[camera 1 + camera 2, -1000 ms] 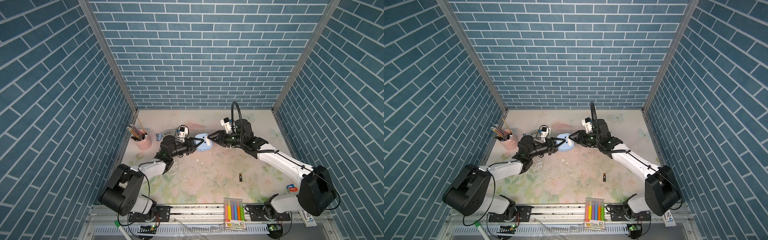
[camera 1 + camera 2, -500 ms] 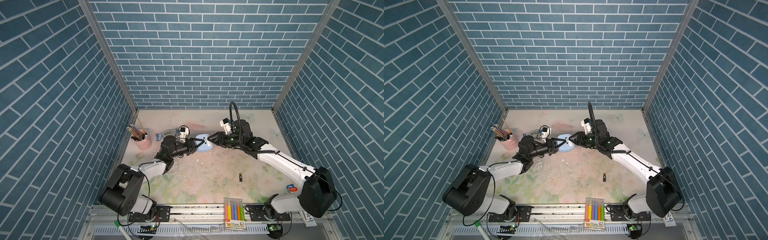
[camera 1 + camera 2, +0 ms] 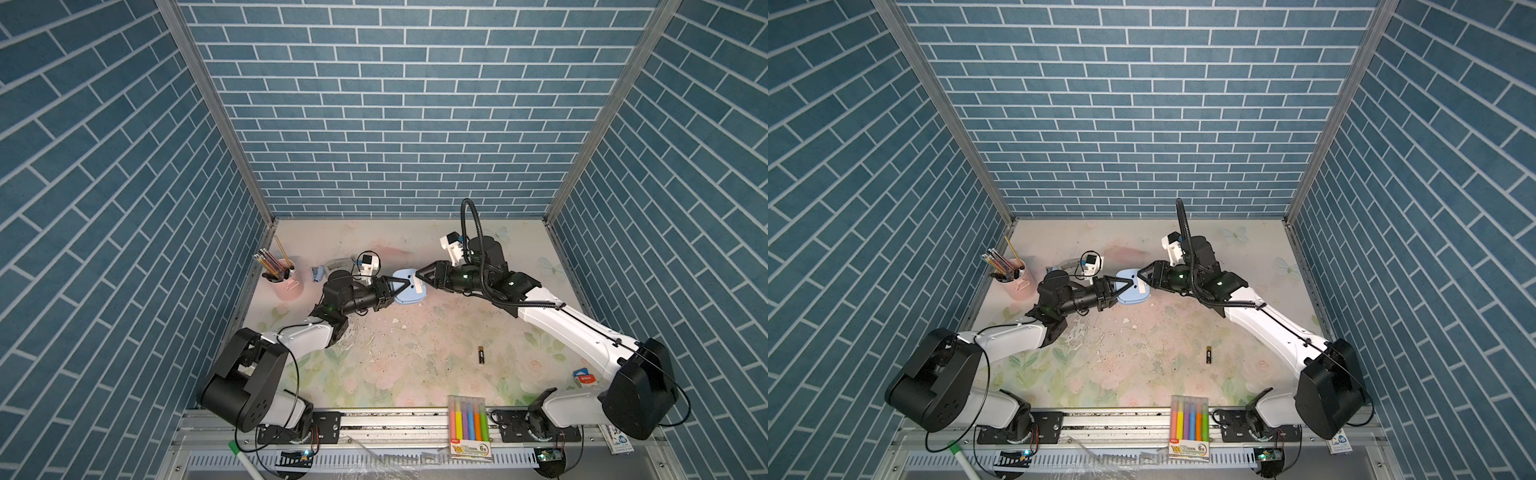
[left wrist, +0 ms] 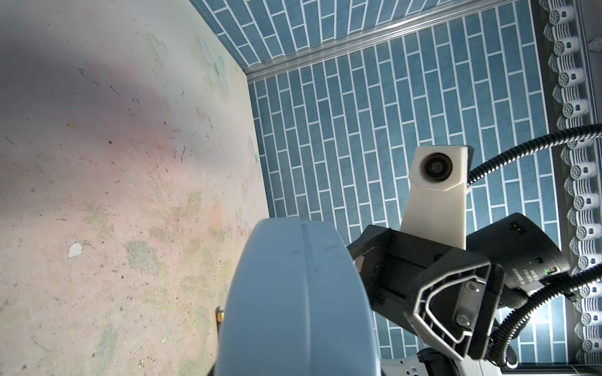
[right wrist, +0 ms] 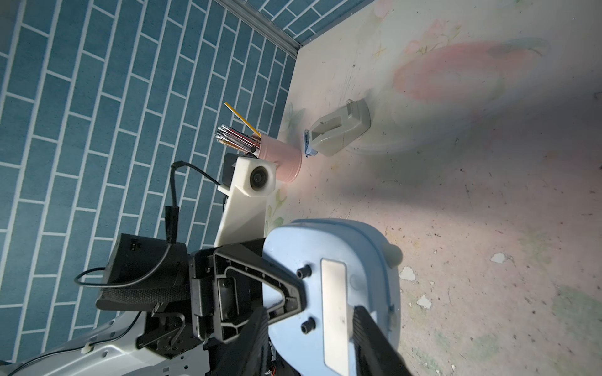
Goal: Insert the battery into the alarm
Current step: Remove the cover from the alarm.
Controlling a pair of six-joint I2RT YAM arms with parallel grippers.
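Two grippers on one clock, zero on the battery. The left gripper (image 3: 401,286) is clamped on the edge of the light-blue alarm (image 3: 405,296) and seems to hold it clear of the floral mat (image 3: 415,374), back side up. The right gripper (image 3: 417,280) has its jaws partway apart, with one finger lying on the white strip (image 5: 332,293) on the alarm's back. I can't tell if it's actually pinching anything.

My guess is that strip is the battery cover and this is the opening step. The battery (image 3: 481,354) lies on the mat toward the front, well apart from both arms. The next move needs the cover off. Then the right arm goes down for the battery while the left holds steady.
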